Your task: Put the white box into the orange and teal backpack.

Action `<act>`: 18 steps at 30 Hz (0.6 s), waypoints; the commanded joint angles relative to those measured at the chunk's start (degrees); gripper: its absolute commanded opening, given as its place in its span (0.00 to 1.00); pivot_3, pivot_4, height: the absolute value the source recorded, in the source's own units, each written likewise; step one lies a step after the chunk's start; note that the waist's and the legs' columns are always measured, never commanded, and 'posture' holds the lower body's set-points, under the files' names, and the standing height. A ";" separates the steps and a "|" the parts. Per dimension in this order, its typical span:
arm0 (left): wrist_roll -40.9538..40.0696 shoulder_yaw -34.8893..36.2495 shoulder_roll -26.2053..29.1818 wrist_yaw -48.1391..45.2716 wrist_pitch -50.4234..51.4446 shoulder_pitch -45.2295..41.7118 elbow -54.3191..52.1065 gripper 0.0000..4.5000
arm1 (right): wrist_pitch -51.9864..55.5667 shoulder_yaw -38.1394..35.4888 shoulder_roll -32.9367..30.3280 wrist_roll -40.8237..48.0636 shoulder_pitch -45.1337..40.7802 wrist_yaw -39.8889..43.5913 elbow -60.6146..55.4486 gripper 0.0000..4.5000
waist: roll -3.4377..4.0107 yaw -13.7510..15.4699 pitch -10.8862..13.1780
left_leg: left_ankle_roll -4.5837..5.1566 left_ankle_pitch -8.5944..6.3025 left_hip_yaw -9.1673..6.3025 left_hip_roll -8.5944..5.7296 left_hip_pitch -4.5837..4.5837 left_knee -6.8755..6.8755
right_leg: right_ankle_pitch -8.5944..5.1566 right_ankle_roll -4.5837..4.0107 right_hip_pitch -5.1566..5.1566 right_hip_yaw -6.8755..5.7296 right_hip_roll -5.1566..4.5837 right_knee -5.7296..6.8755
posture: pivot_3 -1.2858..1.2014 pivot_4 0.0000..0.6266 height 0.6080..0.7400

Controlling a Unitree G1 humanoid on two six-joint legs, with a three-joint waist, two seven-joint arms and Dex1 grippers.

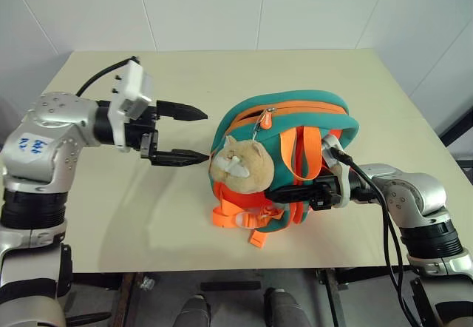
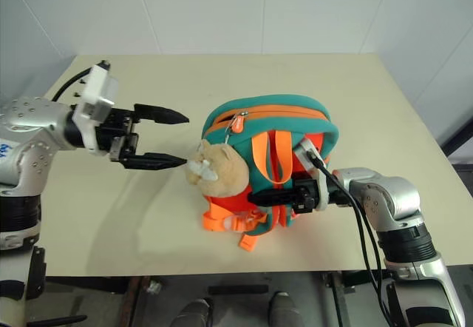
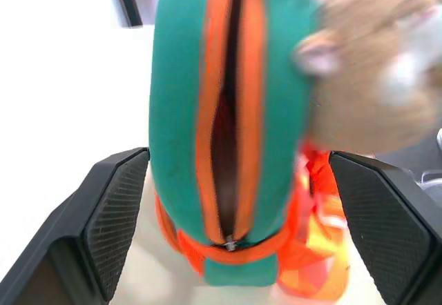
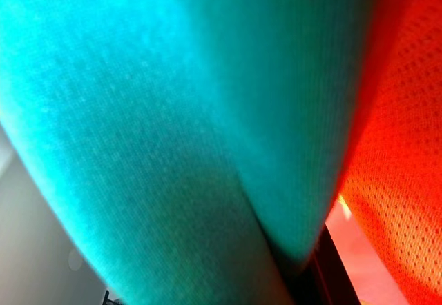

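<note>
L gripper (image 1: 194, 134) is hanging w/ fingers spread wide, grasping nothing, tips just beside the plush cat (image 1: 238, 166) but apart from it, pointing at the orange and teal backpack (image 1: 295, 123). R gripper (image 1: 284, 192) is sitting clenched tight against the pack's front by the teal straps and orange webbing; can't tell if any fabric is pinched. Pack is standing upright on the table (image 1: 222, 75) toward its near edge, right of centre, top zip partly gaping in L wrist view.
</note>
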 commanded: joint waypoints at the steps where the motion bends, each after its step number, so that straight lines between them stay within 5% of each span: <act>1: -7.22 4.65 0.95 3.15 5.38 1.56 -7.96 0.98 | -1.05 0.49 0.22 -0.40 -1.04 1.11 0.43 0.00 | 0.00 -0.05 0.00 | 0.00 0.00 0.00 0.00 0.00 0.00 | 0.00 0.00 0.00 0.00 0.00 -0.01 | 0.52 0.24 1.00; 9: -12.57 5.33 2.41 6.52 9.23 5.89 -15.00 0.98 | -3.03 2.20 0.81 -2.81 -3.49 3.04 4.43 0.00 | 0.00 -0.17 0.00 | -0.01 0.05 0.01 0.00 0.14 0.01 | 0.00 -0.04 0.03 0.01 0.01 0.16 | 0.52 0.24 1.00; 18: -6.74 -1.87 1.14 9.74 5.37 7.74 -16.18 0.98 | -2.93 1.99 2.86 -2.86 -3.52 2.16 4.08 0.00 | 0.00 -0.24 0.00 | -0.02 0.07 0.05 0.01 0.47 -0.01 | -0.02 -0.10 0.30 0.03 0.01 0.17 | 0.52 0.24 1.00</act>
